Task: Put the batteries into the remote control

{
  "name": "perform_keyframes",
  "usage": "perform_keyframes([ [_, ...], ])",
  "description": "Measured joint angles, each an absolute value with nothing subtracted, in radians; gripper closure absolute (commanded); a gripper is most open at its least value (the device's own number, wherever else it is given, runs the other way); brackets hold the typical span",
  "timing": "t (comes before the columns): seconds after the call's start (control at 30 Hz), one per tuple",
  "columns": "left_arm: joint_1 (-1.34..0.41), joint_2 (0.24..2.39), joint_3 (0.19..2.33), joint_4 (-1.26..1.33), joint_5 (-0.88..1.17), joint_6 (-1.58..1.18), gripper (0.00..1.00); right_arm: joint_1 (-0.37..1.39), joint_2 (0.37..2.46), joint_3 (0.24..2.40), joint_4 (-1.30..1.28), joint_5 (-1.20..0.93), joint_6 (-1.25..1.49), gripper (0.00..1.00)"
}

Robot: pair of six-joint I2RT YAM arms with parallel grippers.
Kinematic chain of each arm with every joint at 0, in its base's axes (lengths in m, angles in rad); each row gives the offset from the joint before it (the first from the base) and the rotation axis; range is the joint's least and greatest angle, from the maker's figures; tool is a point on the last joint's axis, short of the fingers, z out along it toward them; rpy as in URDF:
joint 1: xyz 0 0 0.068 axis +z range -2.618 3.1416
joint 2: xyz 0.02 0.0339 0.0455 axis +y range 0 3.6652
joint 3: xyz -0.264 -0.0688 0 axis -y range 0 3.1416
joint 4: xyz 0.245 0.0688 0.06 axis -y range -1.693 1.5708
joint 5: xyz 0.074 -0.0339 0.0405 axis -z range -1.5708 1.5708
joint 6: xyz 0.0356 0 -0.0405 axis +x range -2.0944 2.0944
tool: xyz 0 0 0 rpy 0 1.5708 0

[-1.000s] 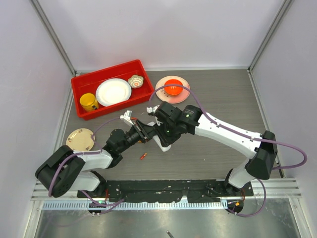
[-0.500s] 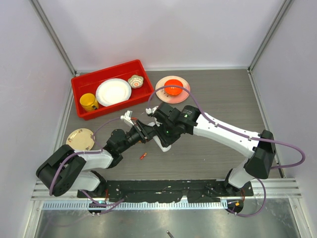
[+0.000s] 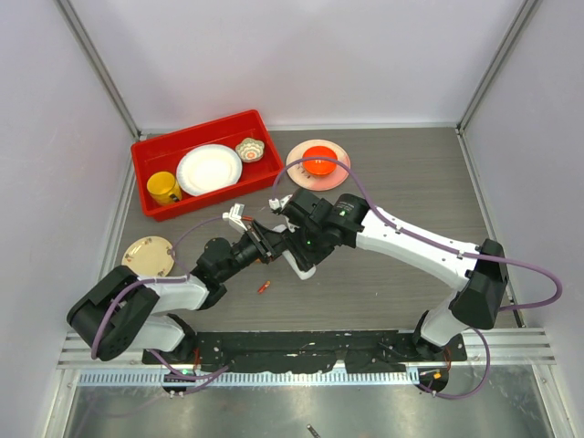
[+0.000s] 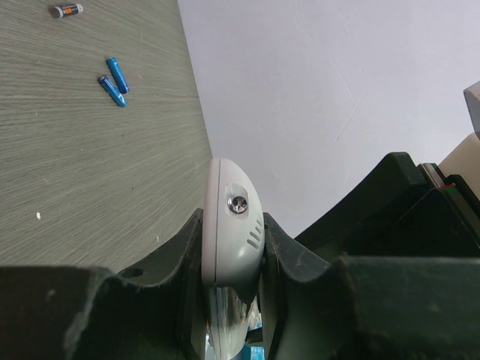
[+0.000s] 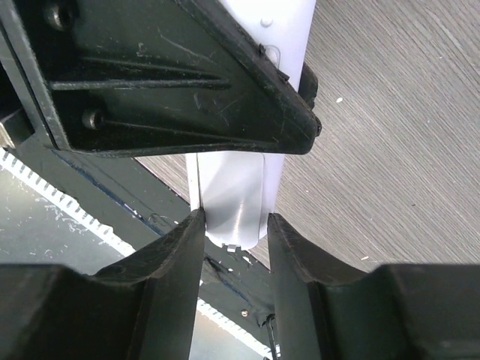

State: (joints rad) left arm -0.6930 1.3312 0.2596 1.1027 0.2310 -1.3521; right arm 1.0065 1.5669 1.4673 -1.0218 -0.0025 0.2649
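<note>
My left gripper (image 4: 232, 232) is shut on the rounded end of the white remote control (image 4: 229, 195), held off the table in the middle (image 3: 302, 265). My right gripper (image 5: 231, 217) meets it from the other side. Its jaws straddle a shiny silver panel (image 5: 234, 187) on the remote's back; one finger (image 5: 176, 247) touches it and the other stands just off it. Two blue batteries (image 4: 114, 81) and an orange-and-grey one (image 4: 66, 10) lie on the table beyond. An orange-red battery (image 3: 264, 287) lies in front of the left arm.
A red bin (image 3: 146, 151) at the back left holds a yellow cup (image 3: 164, 188), a white plate (image 3: 209, 169) and a small bowl (image 3: 249, 149). A pink plate with an orange bowl (image 3: 318, 162) stands behind the grippers. A tan disc (image 3: 148, 255) lies at the left.
The right gripper has opened a little. The left arm and the remote control have stayed where they were.
</note>
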Motion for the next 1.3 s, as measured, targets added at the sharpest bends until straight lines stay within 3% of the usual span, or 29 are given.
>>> perform_keyframes([
  [0.2,-0.694,1.333,0.260,1.103,0.233,-1.352,1.00,1.006,1.567,1.468,-1.023,0.002,0.265,0.50],
  [0.67,-0.700,1.349,0.260,1.131,0.251,-1.357,1.00,0.999,1.567,1.495,-1.009,-0.024,0.282,0.27],
  [0.9,-0.701,1.365,0.260,1.146,0.253,-1.359,1.00,1.000,1.542,1.503,-0.975,-0.065,0.295,0.23],
  [1.07,-0.700,1.372,0.260,1.177,0.254,-1.381,1.00,0.973,1.407,1.453,-0.883,-0.059,0.304,0.22],
  [1.3,-0.684,1.422,0.260,1.258,0.319,-1.454,1.00,0.821,1.036,1.088,-0.612,-0.126,0.406,0.20],
])
